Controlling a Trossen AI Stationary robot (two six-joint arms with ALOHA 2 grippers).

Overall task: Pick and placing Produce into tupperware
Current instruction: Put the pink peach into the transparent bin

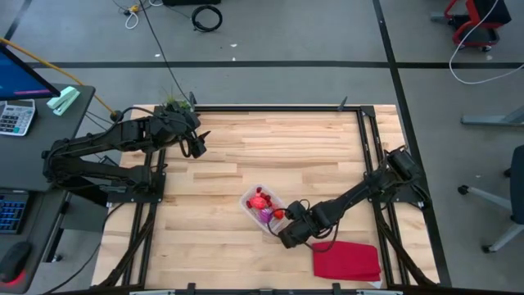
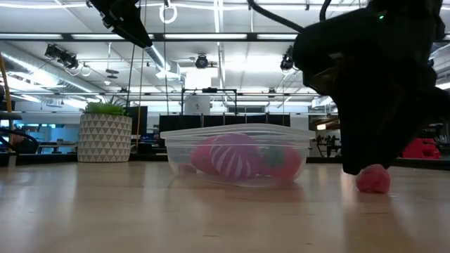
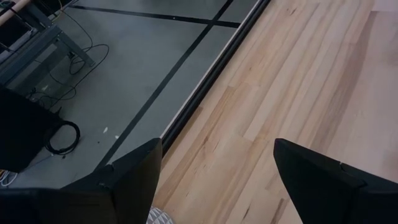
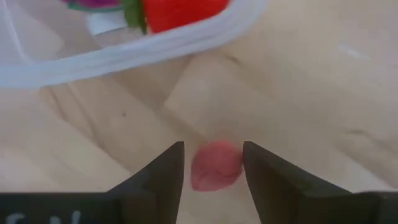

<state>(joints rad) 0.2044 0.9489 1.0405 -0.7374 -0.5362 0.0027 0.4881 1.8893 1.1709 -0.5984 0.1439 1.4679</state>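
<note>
The clear tupperware (image 1: 264, 210) (image 2: 239, 156) sits on the table, about midway between left and right and toward the near edge. It holds red and pink produce pieces (image 2: 226, 154), a strawberry-like one (image 4: 180, 9) among them. A small red-pink piece (image 4: 216, 165) (image 2: 373, 180) lies on the wood just outside the container. My right gripper (image 1: 288, 235) (image 4: 213, 146) is low over this piece, still part open. My left gripper (image 1: 196, 146) (image 3: 217, 146) hangs open above the table's far left part, touching nothing. My right gripper is part open around the red-pink piece, one finger (image 4: 168, 177) on each side. The fingers come from above, slanting down toward the table. The underside of the piece (image 2: 373, 188) rests on the wood.
A folded red cloth (image 1: 346, 260) lies at the near right, just behind my right gripper. A green plant in a white patterned pot (image 2: 105, 137) stands at the table's far left corner. Bare wood (image 1: 278, 147) fills the middle and far side.
</note>
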